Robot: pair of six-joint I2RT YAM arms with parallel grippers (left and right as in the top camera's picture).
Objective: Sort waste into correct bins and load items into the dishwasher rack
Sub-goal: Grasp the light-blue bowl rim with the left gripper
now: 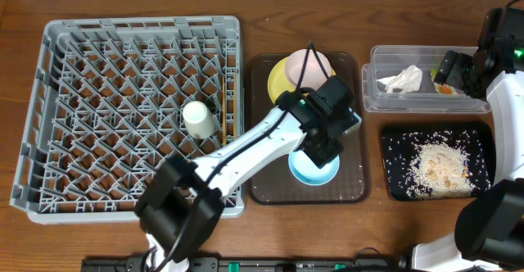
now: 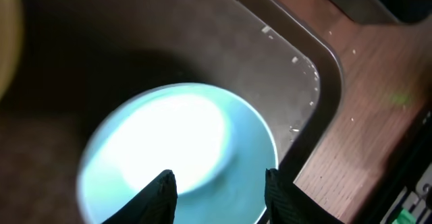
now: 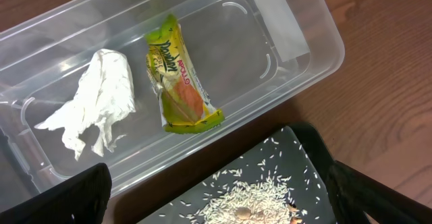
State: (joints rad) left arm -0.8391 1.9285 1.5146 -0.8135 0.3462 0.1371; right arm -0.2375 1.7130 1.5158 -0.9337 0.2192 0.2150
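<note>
Left claw (image 2: 219, 198): jaws spread, nothing between them. It hangs directly over the light blue bowl (image 2: 182, 143), one finger (image 2: 162, 196) above the bowl's inside and the other above its rim. I cannot tell if either one touches. The bowl sits upright in the near right part of the brown serving tray (image 2: 202, 35), and a few loose grains lie by the tray's corner.

Right claw (image 3: 216, 183): jaws wide apart, empty, poised above the clear tub (image 3: 297, 82).

Tub contents: crumpled napkin (image 3: 98, 99) and green-and-yellow snack wrapper (image 3: 179, 75), side by side and just apart. The black tray, directly in front of the tub, holds the rice (image 3: 256, 197), heaped in the middle with scattered grains around it.

Overhead: the grey rack (image 1: 57, 100) fills the left of the table (image 1: 254, 10). The white cup (image 1: 196, 118) stands among its pegs right of centre. The chopsticks (image 1: 223, 108) lie along its right edge; I cannot tell them apart.

On the far end of the serving tray, the pink bowl (image 1: 315, 63) rests on the yellow plate (image 1: 280, 79).
</note>
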